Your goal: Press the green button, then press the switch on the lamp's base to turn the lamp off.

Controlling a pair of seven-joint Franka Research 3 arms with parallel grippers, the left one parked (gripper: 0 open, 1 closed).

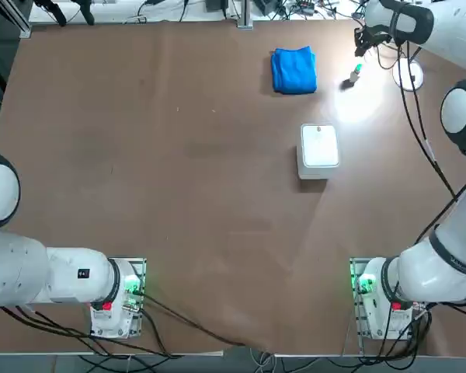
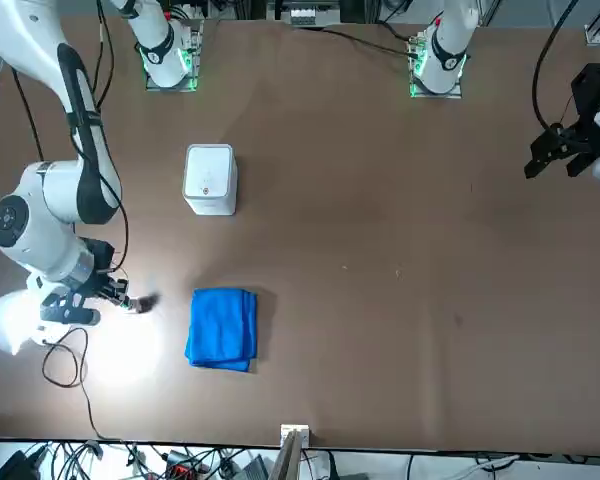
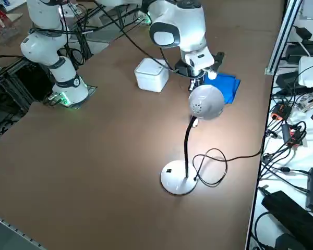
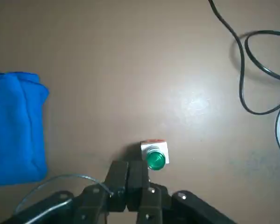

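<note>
The green button (image 4: 155,158) is a small green cap on a pale body, standing on the brown table right of the blue cloth (image 1: 294,70); it also shows as the green button (image 1: 356,71) from above. My right gripper (image 4: 132,171) is shut with nothing in it. Its tips hover well higher than the button, and they do not touch it. The lamp (image 3: 205,102) is lit and throws a bright patch on the table. The lamp's base (image 3: 178,180) is a white disc near the table's right edge, with the switch (image 3: 168,170) as a dark dot on it.
A white rounded-square box (image 1: 320,148) stands nearer the arms' bases than the cloth. The lamp's black cord (image 3: 214,166) loops on the table beside the base. Cables and equipment crowd the table's right edge.
</note>
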